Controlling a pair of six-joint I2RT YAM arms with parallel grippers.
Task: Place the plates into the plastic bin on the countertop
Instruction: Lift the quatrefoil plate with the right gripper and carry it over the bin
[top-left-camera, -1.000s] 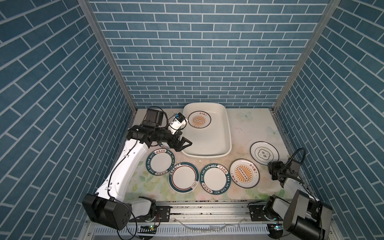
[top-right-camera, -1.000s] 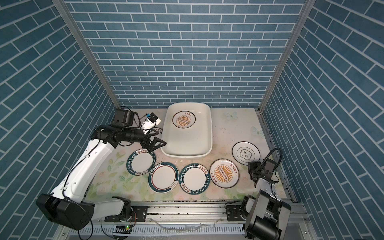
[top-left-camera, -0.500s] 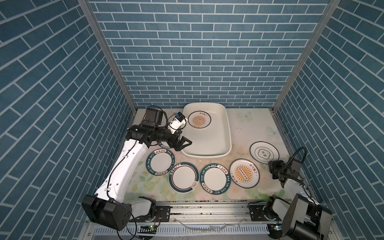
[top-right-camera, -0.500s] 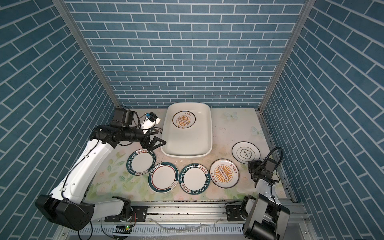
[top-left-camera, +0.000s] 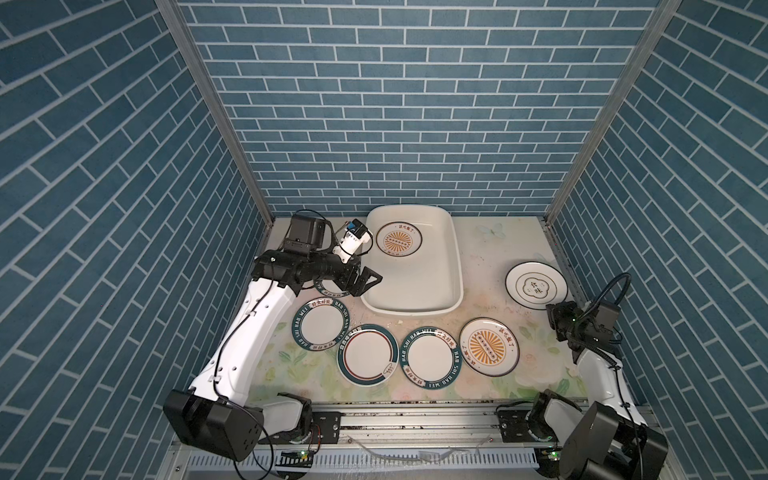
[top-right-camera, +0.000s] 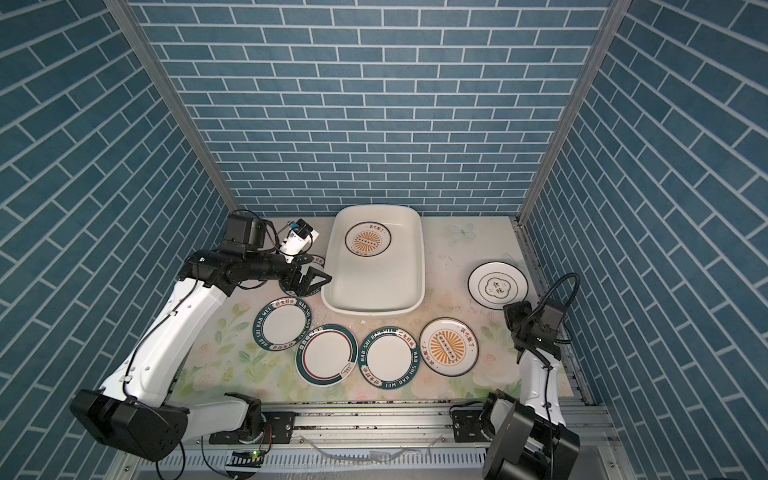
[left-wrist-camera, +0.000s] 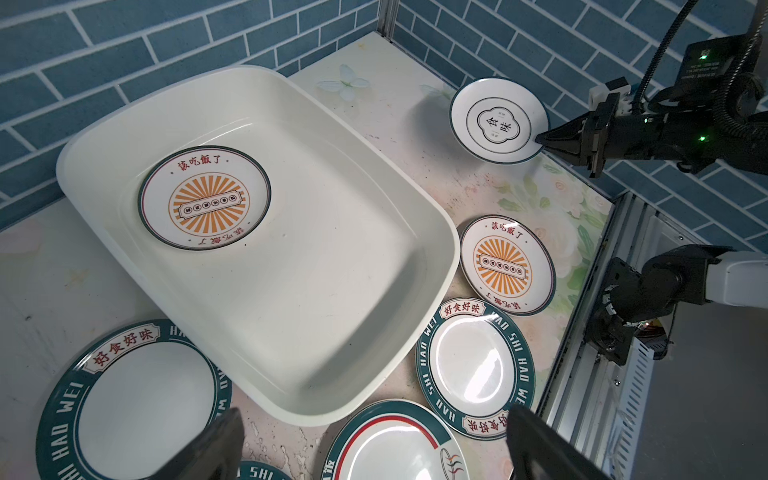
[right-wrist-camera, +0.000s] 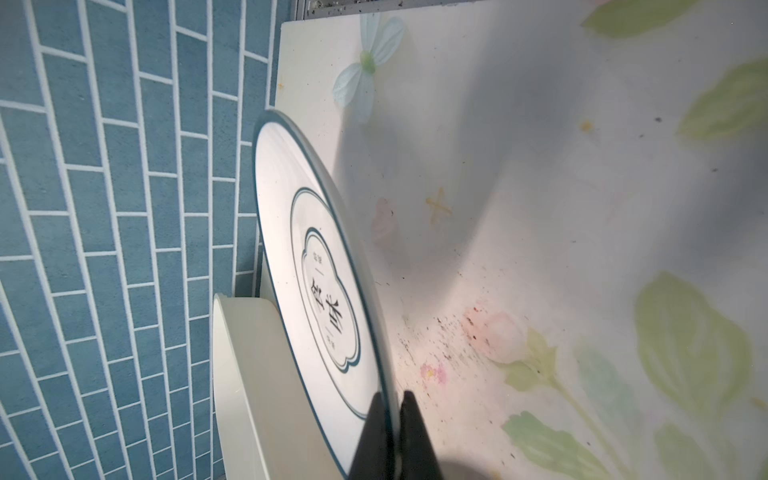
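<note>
The white plastic bin (top-left-camera: 456, 253) stands at the back of the flowered countertop (top-left-camera: 486, 266) with one sunburst plate (top-left-camera: 399, 242) inside. My right gripper (right-wrist-camera: 392, 401) is shut on the near rim of a white plate with a dark emblem (top-left-camera: 536, 286), which is raised and tilted off the countertop. In a row in front of the bin lie a lettered plate (top-left-camera: 321, 330), a teal-and-red ringed plate (top-left-camera: 368, 356), another lettered plate (top-left-camera: 431, 358) and a sunburst plate (top-left-camera: 489, 347). My left gripper (top-left-camera: 368, 282) hangs open and empty beside the bin's near left corner.
Another lettered plate (top-left-camera: 322, 286) lies mostly hidden under the left gripper. Blue brick walls close in on three sides. A metal rail (top-left-camera: 415, 419) runs along the front edge. The right arm (top-left-camera: 598, 374) stands close to the right wall.
The right gripper has risen with the emblem plate, lifting it off the countertop and toward the back. The left arm has hardly moved.
</note>
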